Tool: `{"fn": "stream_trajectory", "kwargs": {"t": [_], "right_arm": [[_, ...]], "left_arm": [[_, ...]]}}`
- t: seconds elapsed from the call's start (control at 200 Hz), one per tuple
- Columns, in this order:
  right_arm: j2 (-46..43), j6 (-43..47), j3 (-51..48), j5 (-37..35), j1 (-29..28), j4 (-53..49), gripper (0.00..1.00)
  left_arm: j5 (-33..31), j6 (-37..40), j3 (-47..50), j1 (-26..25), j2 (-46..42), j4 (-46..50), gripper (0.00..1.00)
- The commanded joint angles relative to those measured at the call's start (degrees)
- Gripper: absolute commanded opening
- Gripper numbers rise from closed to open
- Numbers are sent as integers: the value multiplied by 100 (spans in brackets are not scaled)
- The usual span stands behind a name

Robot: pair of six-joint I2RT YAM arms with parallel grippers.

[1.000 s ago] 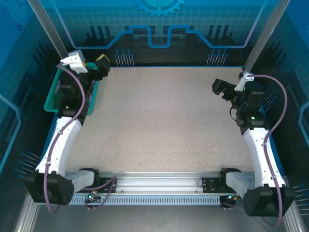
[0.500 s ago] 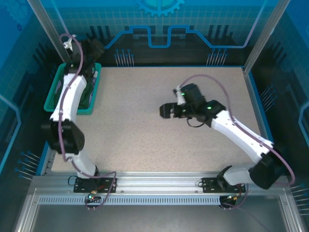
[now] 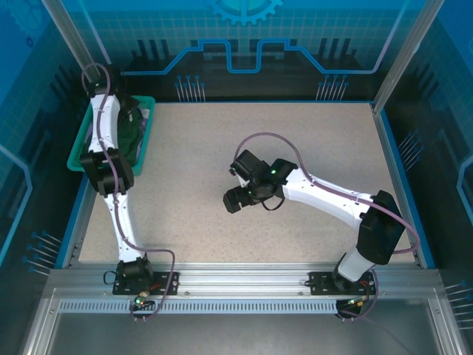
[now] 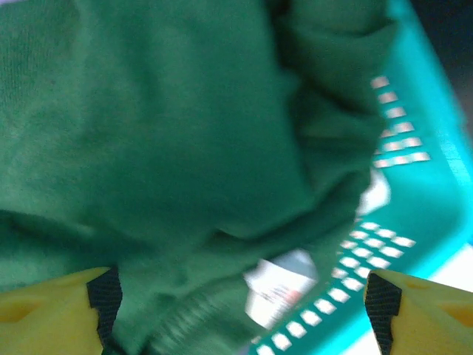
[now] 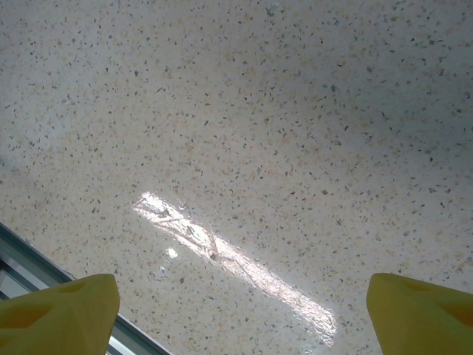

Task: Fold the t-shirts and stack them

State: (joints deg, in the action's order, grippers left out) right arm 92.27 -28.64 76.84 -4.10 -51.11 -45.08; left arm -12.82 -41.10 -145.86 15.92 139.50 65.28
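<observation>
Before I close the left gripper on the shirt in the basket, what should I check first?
1. Left gripper jaws apart: ok, open wide.
2. Green t-shirt beneath it, bunched in the teal basket: ok.
3. Fingers touching the cloth: cannot tell.
4. Only one shirt between the fingers: cannot tell; a pale printed patch shows at the cloth's edge.
5. Right gripper open and empty: ok.
6. Table under the right gripper bare for laying out: ok.
</observation>
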Motion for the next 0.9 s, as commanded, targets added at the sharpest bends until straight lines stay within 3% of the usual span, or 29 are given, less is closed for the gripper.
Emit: {"fn": "stream_trajectory", "kwargs": {"t": [0.0,0.145,0.26,0.345,0.51,0.615,0.75,0.895], "right_arm": [[54,-17,141,-94,-39,-219,88],[183,29,272,-96,-14,-297,88],[272,74,347,-65,-4,-324,88],[317,83,396,-58,-4,-334,88],[318,82,354,-41,36,-283,88],[326,87,330,3,64,-257,88],[337,125,374,41,131,-218,88],[331,12,495,-59,258,-155,88]], "left_arm": [[615,340,-153,121,234,848,85],[872,530,166,122,226,555,72],[966,444,163,130,190,436,42],[945,385,151,130,64,290,32],[632,120,35,122,-449,46,0],[150,-43,213,-45,-1247,-438,0],[-587,476,48,-607,-2133,-1191,0],[-585,450,158,-1264,-2838,-1715,0]]}}
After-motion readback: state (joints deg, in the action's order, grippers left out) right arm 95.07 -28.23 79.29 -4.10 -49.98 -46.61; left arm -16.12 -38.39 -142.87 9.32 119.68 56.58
